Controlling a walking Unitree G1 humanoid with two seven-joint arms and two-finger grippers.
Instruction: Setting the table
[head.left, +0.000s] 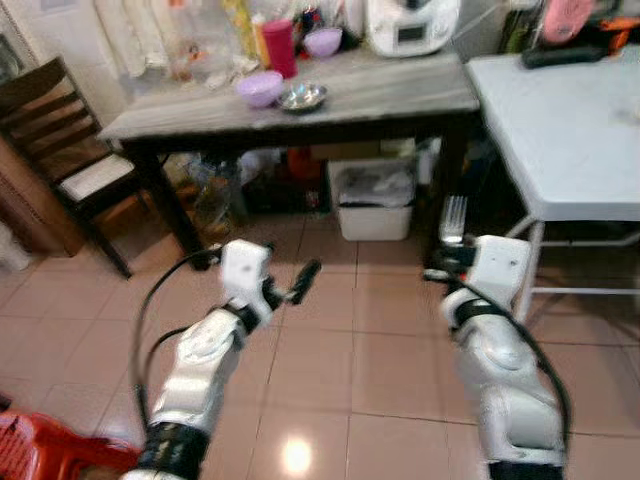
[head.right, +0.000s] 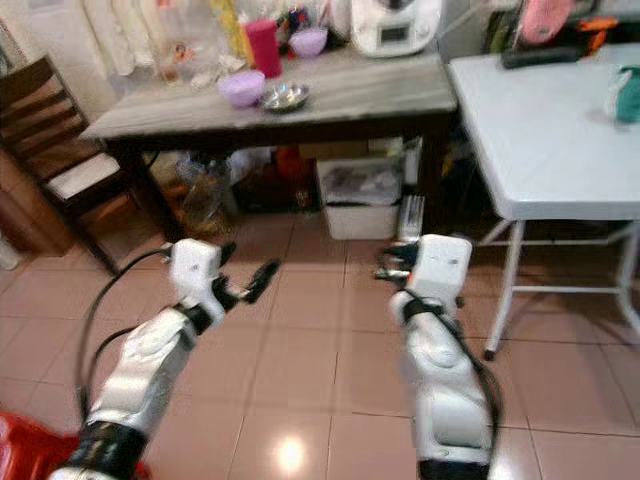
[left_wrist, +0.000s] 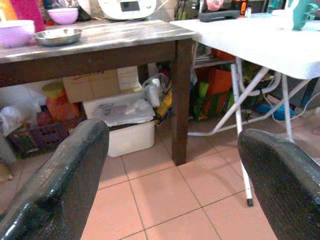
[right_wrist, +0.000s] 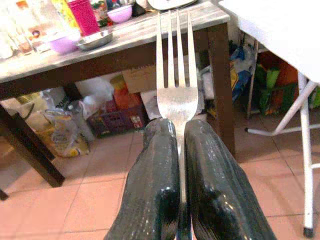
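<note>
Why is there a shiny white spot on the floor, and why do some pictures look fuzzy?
Left eye view: the spot is lamp glare on glossy floor tiles; the wooden table looks soft and blurry. Right wrist view: the fork in the right claw is sharp. Left wrist view: the left claw's fingers look dark and smeared.

2 head views high, angled down at tiled floor (head.left: 330, 350); 2 wrist views low, facing shared wooden table (left_wrist: 100, 45).

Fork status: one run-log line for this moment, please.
right gripper: shut on fork | left gripper: open, empty | wooden table: ahead
</note>
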